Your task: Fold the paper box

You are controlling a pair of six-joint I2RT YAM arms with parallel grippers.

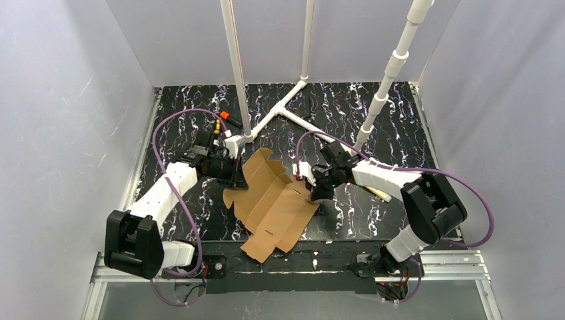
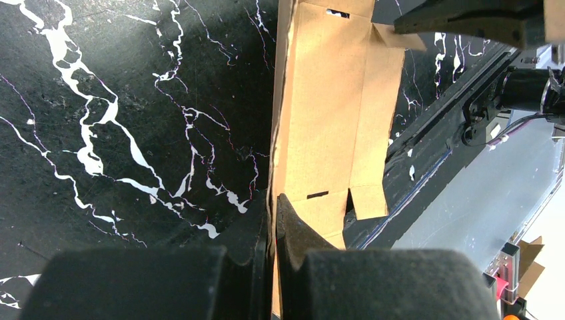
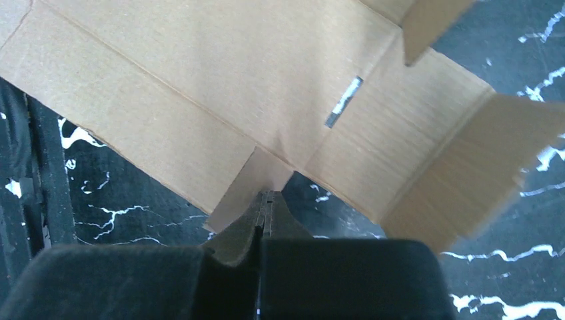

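Arms angled inward; left end effector (image 2: 272, 207) and right end effector (image 3: 266, 197) each clamped on opposite edges of creased, brown corrugated paper box (image 1: 276, 203).

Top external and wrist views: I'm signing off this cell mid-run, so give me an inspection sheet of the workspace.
Surface: black marbled table, no spills seen.
Job's things: paper box, an unfolded sheet with some flaps raised, its near corner reaching the front edge.
Clutter: orange-and-black and yellow tools at the back left, a pale yellow bar by the right arm.
Grippers: left gripper, jaws shut on the sheet's left edge; right gripper, jaws shut on a small tab at its right edge.
Cables: purple cable loops beside each arm, none lying on the box.
Surroundings: white pipe frame standing at the far side; grey walls on three sides.
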